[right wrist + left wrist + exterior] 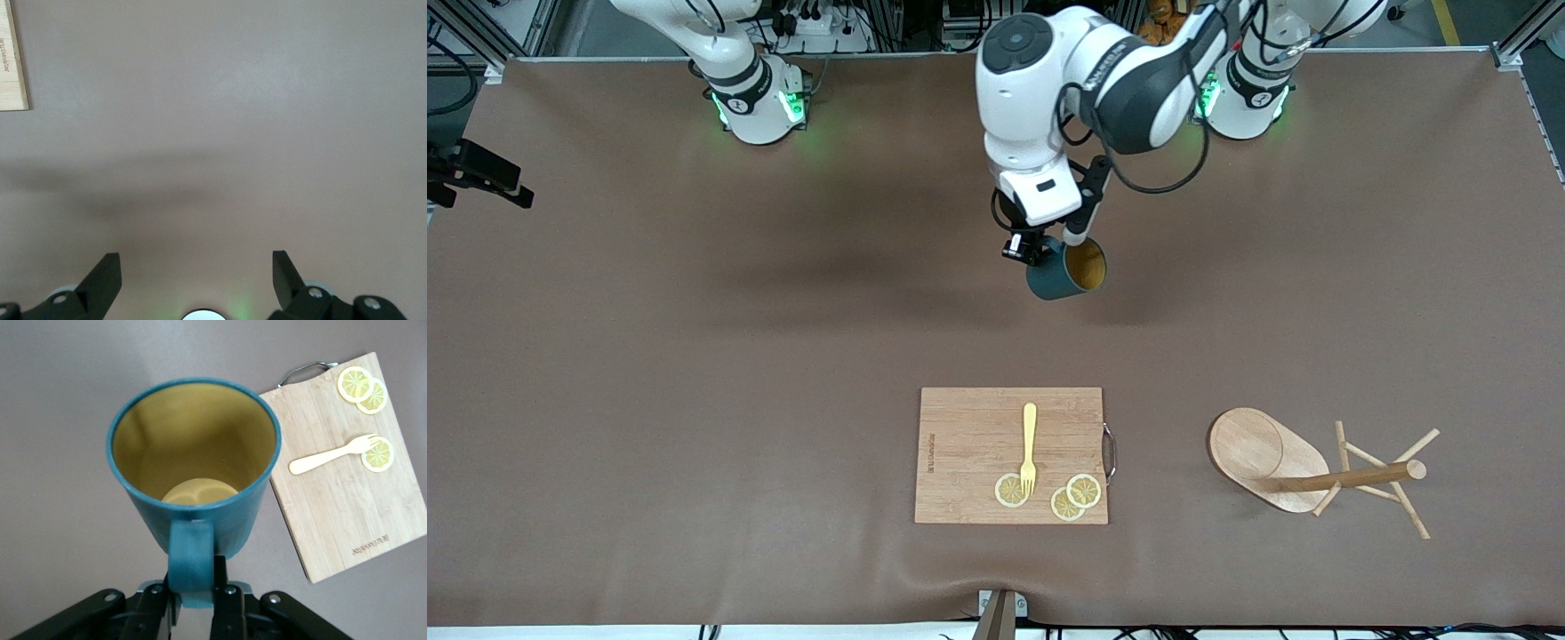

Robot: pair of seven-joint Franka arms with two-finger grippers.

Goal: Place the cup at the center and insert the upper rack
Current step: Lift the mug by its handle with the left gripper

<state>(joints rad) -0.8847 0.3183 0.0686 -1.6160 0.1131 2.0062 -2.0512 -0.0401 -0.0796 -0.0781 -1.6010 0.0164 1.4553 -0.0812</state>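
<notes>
**Ana:** Looking from the front, the left pincer hangs over the middle of the brown tabletop, clenched on the loop handle of the dark teal mug with the mustard-yellow inside. The mug is up in the air and tilted.

**Ben:** So the cup-placing step is in hand, I'd say. Next it needs levelling, lowering and letting go.

**Ana:** The light wooden mug tree with the oval base stands upright toward the left arm's end, well apart from the rectangular bamboo cutting board, which carries a pale wooden fork and three lemon slices.

**Ben:** Left wrist view?

**Ana:** Black fingers pinch the teal handle. There's small printed lettering on the board's edge, too tiny to read.

**Ben:** Right wrist?

**Ana:** Right pincer released, jaws wide over bare tabletop; that arm waits. I reckon it won't have to stand the tree up later.
</notes>
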